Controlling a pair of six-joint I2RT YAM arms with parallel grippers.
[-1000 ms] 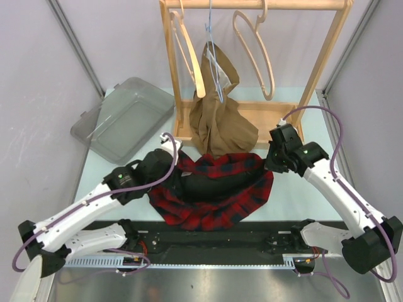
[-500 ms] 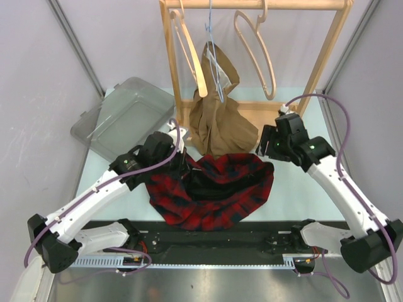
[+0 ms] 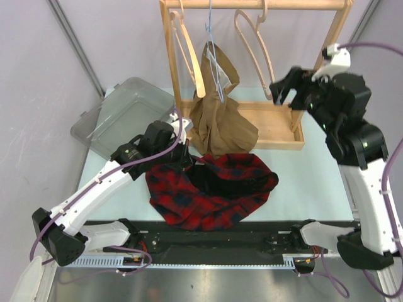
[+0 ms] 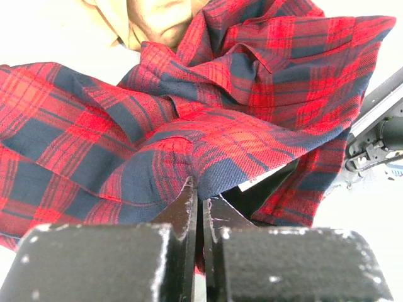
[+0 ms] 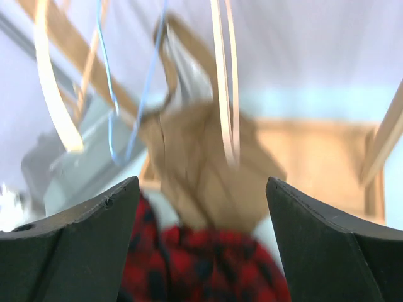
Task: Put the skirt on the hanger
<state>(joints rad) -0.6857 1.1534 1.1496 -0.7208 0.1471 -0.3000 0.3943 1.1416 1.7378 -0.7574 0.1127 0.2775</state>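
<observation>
Lying in a crumpled heap on the pale table, the red-and-navy plaid skirt sits near the front edge between the two arms, and none of it is on a hanger. Its right side, held up a second ago, now rests flat on the table. The left gripper is pinched tight on a fold at the skirt's rear left edge. That arm is raised slightly higher and further forward than before, towards the rack. The right gripper has let go of the cloth and risen well clear. It is now up beside the right-hand wooden hanger, with its jaws spread wide and nothing between them.

Just behind the skirt and touching its rear edge, a tan garment hangs from a blue wire hanger on the wooden rack. It spills over the front of the rack's base tray. A grey translucent plastic tub lies at the rear left; I cannot tell which way up it is.
</observation>
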